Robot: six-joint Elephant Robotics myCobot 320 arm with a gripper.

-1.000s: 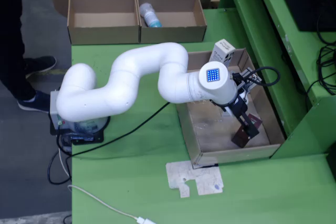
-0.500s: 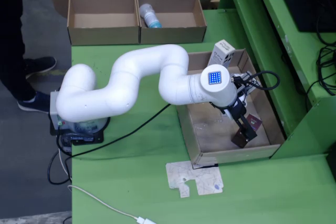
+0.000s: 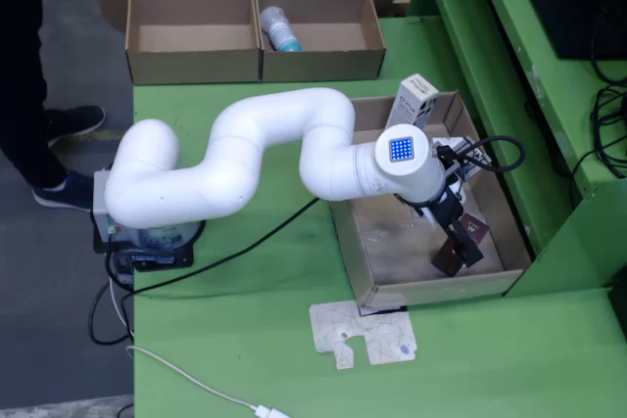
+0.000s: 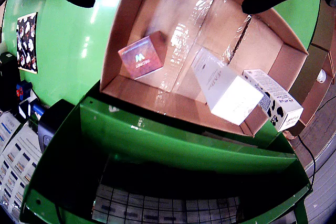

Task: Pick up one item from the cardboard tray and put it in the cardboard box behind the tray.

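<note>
A green workbench (image 3: 245, 340) is carrying an open cardboard tray (image 3: 355, 252), and a white robot arm (image 3: 245, 159) is reaching into it with its gripper (image 3: 453, 252) near the tray's front right corner in the fixed view. The pick appears to be only beginning: the jaws are standing wide and empty, touching nothing. A small maroon box (image 4: 142, 55) near one wall and a tall white box (image 4: 224, 87) in the tray are waiting, so next the gripper needs lowering over one item, then carrying it to the cardboard box (image 3: 255, 31) behind.
</note>
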